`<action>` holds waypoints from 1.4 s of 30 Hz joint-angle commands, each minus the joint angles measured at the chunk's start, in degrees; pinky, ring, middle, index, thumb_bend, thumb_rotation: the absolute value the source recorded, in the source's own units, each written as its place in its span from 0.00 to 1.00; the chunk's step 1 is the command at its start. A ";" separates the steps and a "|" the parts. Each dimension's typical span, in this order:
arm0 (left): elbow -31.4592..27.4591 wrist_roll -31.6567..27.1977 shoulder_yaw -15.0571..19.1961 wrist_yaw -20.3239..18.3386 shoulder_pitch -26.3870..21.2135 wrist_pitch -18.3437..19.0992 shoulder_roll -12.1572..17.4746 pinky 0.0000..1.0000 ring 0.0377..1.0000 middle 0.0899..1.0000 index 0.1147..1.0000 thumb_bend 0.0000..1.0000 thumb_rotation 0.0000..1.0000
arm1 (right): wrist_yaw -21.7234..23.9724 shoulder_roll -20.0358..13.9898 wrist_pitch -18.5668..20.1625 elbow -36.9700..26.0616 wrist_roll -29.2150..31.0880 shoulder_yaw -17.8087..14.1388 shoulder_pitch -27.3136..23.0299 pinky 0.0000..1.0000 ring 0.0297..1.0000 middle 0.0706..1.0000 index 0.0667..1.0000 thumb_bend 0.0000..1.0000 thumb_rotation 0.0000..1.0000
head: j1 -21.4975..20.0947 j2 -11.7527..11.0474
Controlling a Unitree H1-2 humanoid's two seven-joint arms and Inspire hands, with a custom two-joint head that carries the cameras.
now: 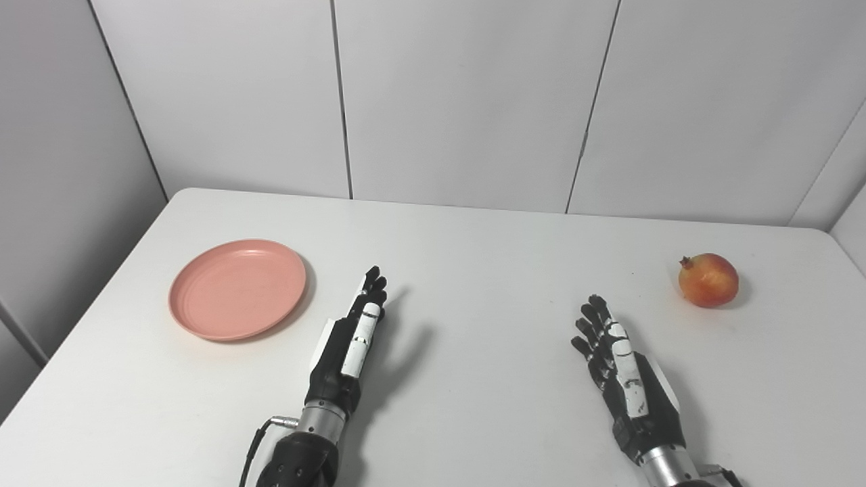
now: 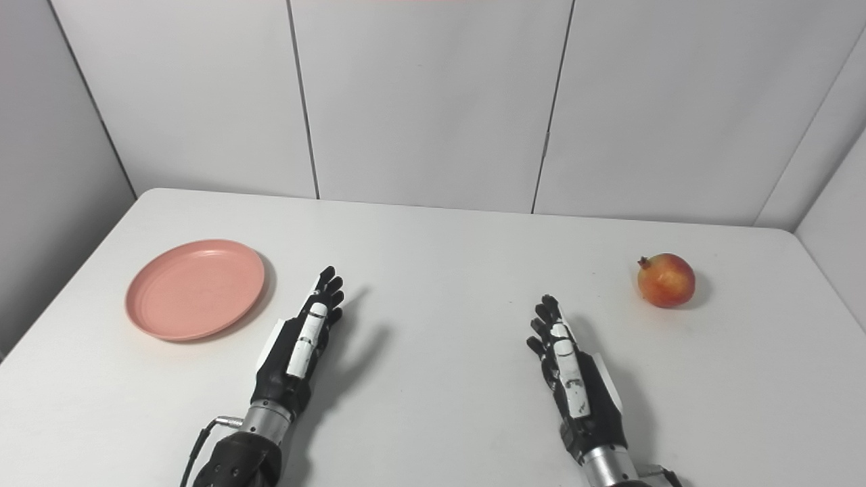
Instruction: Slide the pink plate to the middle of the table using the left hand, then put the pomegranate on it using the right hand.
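Both hands, left [image 1: 346, 341] and right [image 1: 626, 379], lie open and empty on the table [image 1: 473, 257], plate [image 1: 237, 289] far left, pomegranate [image 1: 708, 280] far right.

Pink plate [image 2: 195, 288] left, pomegranate [image 2: 666, 280] right, hands empty.

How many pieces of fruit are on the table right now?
1. A single pomegranate sits at the table's far right, apart from the open right hand. The pink plate on the left carries nothing, and nothing in view could hide another.
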 commanded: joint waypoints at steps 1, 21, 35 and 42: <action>2.09 0.24 -0.37 0.06 0.36 -0.83 -0.82 1.00 0.99 1.00 1.00 0.40 1.00 | 0.26 -0.65 -1.79 1.07 0.27 -0.65 -1.23 1.00 1.00 1.00 1.00 0.46 1.00 | 1.73 -0.70; 6.77 5.59 -2.44 4.29 -0.52 -1.94 -5.00 0.96 0.97 0.98 0.98 0.41 1.00 | 2.55 -2.82 -4.83 2.94 3.39 -2.88 -0.63 1.00 1.00 1.00 1.00 0.34 1.00 | 12.92 -6.29; 7.62 5.31 -2.09 4.02 -0.92 -2.25 -4.72 0.96 0.96 0.98 0.98 0.42 1.00 | 2.19 -2.50 -5.13 3.24 2.69 -2.50 -0.91 1.00 1.00 1.00 1.00 0.30 1.00 | 12.53 -6.86; 7.81 4.54 -1.33 3.67 -1.35 -3.00 -3.93 0.95 0.95 0.97 0.98 0.39 1.00 | 2.04 -1.56 -5.24 3.83 2.52 -2.26 -1.20 1.00 1.00 1.00 1.00 0.32 1.00 | 12.49 -7.74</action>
